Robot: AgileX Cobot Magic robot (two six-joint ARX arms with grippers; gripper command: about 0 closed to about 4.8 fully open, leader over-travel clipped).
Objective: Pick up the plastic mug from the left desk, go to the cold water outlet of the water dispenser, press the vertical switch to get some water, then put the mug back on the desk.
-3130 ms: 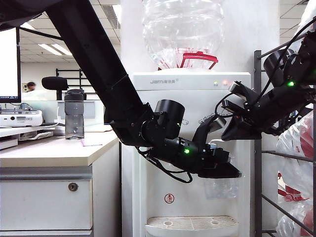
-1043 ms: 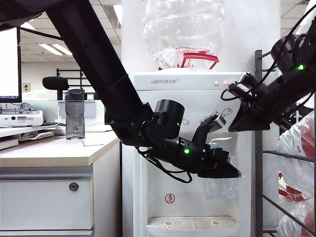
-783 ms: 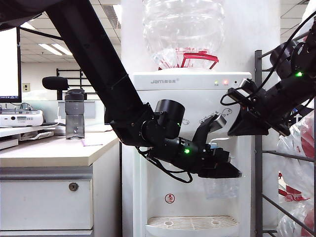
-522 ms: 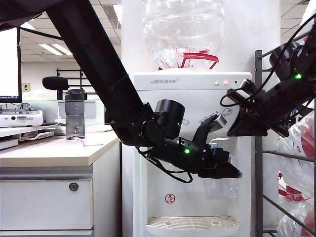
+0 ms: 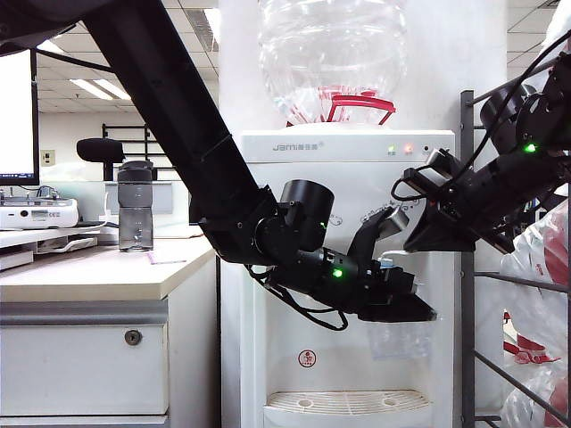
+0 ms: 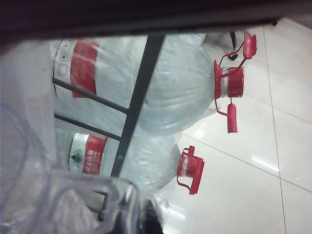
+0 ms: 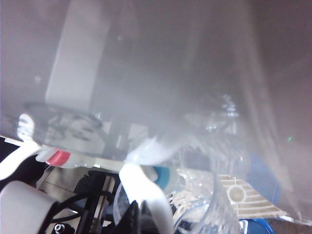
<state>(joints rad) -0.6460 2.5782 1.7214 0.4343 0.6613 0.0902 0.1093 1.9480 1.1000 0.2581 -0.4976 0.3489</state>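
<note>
While my left gripper point(image 5: 406, 308) is gripping the mug point(image 5: 399, 340) under the tap point(image 7: 158, 176), my clenched right gripper point(image 5: 419, 239) is hovering just right.

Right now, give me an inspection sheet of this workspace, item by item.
Surface: left desk, beige top, drawer shut.
Job's things: plastic mug held under the taps of the water dispenser; the blue-banded cold water outlet sits above its rim. Water level cannot be told.
Clutter: grey bottle with black lid and office gear at the desk's back.
Grippers: left gripper shut on the mug; right gripper shut, empty, close to the taps.
Cables: black loops along both arms, hanging free.
Surroundings: rack of spare bottles beside the dispenser; tiled floor.
</note>
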